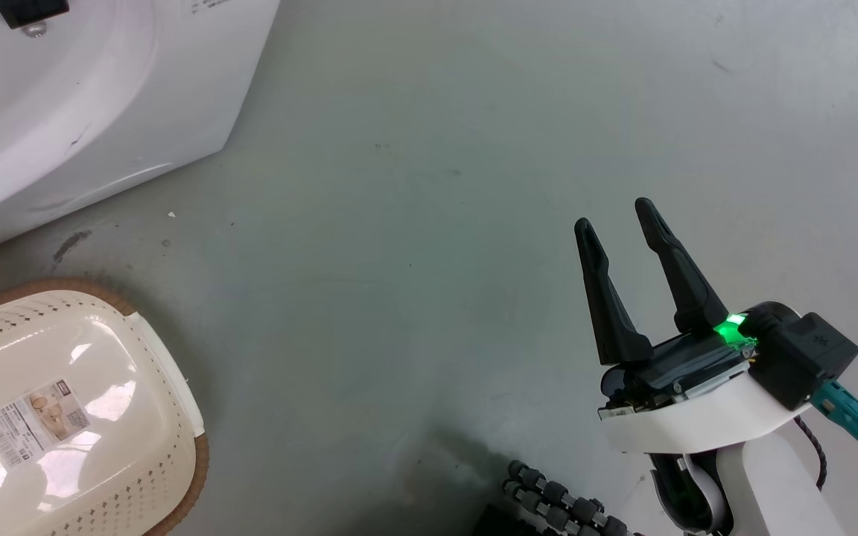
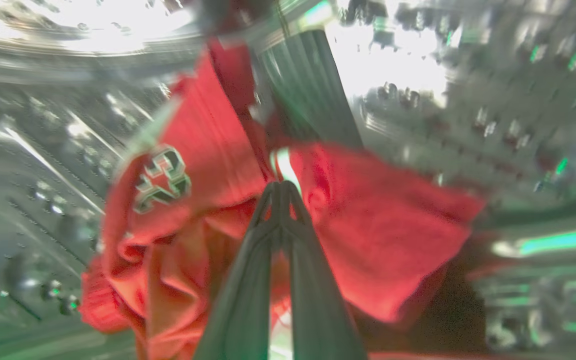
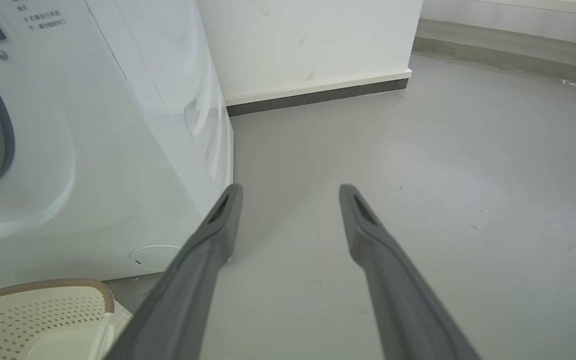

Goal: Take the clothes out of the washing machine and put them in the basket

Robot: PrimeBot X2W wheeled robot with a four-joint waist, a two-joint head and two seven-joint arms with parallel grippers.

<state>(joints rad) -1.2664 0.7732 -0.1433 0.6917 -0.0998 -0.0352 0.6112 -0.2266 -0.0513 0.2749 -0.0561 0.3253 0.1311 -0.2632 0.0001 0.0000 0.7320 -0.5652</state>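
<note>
head view, machine: the big white front-loading washing machine (image 1: 64, 112) sits at the upper left on the grey floor (image 1: 399, 260); you only get its lower front corner here.
head view, basket: the cream-white perforated plastic laundry basket with the brown rim (image 1: 194, 465) is at the lower left, just in front of the machine. There's nothing in the part you can see, just a paper label on the bottom.
head view, right arm: the right gripper (image 1: 614, 211) hangs over bare floor, well apart from both. Its fingers are spread and it's carrying nothing.
left wrist view, where the clothes are: pretty smeared, but the left gripper (image 2: 280, 186) is inside the shiny perforated steel drum (image 2: 468, 100), right on a bright red fabric garment with white trim and lettering (image 2: 208, 150).
left wrist view, fingers: the tips are pinched together at a fold next to a white stripe. Looks to me like they're clenched on the cloth, blur and all.
right wrist view: same story, right fingers (image 3: 223, 220) released, pointing at open floor. The machine's side, with its grey porthole ring (image 3: 5, 145), is to the left, and a corner of the basket pokes in at the bottom left.
step in hand: I'd say the grab-inside-the-drum part, with the first piece not out yet.
next move: pull the arm back out through the porthole without snagging the cloth on the ring, swing over the basket, then let go. It's floppy, so expect some trailing.
</note>
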